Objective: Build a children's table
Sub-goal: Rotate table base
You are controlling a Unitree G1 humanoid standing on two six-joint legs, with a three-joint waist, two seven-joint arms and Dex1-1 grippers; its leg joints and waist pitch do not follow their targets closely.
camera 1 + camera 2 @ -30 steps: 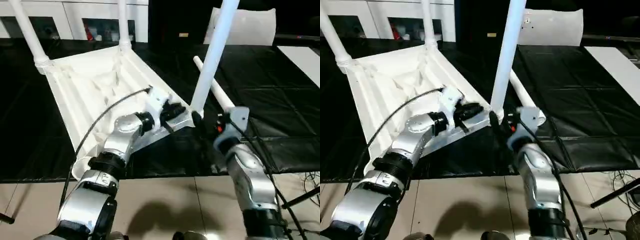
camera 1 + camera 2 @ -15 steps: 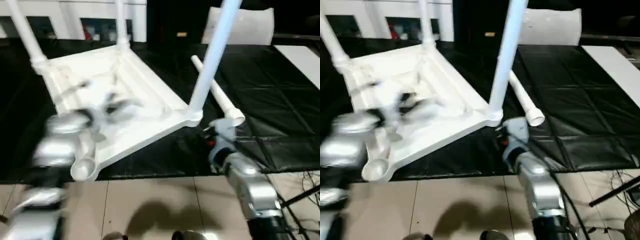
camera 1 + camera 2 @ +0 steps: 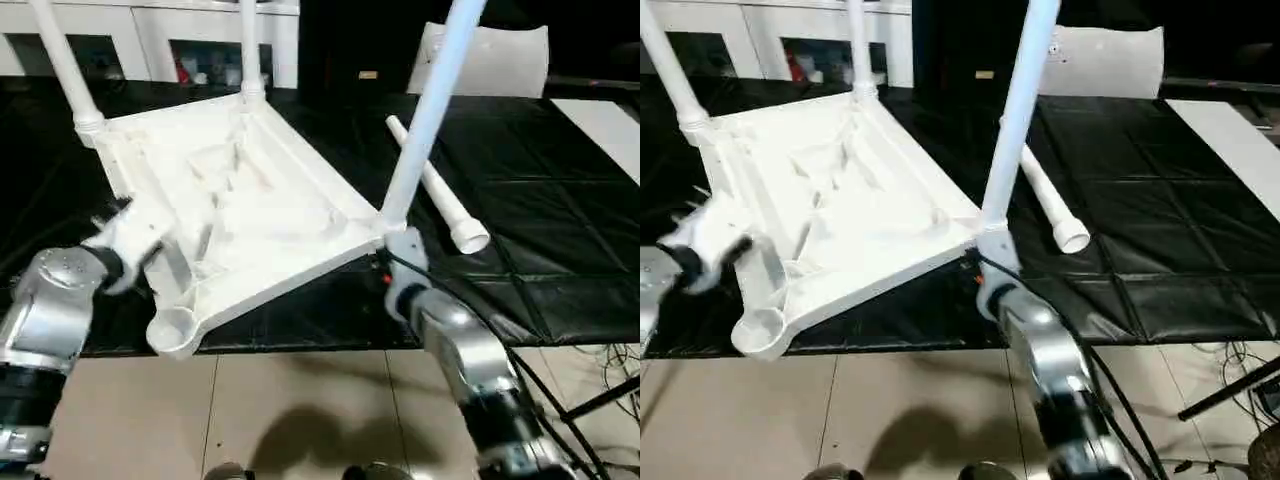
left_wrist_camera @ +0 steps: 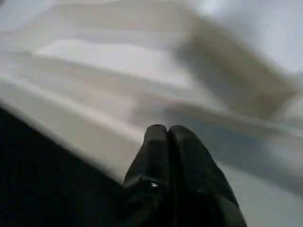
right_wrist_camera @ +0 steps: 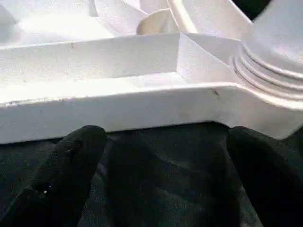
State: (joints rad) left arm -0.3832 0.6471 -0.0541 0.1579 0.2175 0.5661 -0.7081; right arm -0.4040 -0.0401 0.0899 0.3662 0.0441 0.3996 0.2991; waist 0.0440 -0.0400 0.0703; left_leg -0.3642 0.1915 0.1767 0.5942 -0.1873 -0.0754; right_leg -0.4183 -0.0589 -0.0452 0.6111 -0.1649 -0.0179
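Looking down from the head camera, I see the tabletop (image 3: 240,210) lying underside up on the black mat (image 3: 560,200), three legs standing in its corner sockets and a fourth leg (image 3: 437,196) lying loose just beside it. My left gripper (image 3: 128,235) sits at the tabletop's left rim; my right gripper (image 3: 395,262) is near the front corner. On my left wrist camera the fingers (image 4: 163,146) are pressed together against white plastic. On my right wrist camera the fingers (image 5: 75,156) are spread wide, empty, facing the rim.
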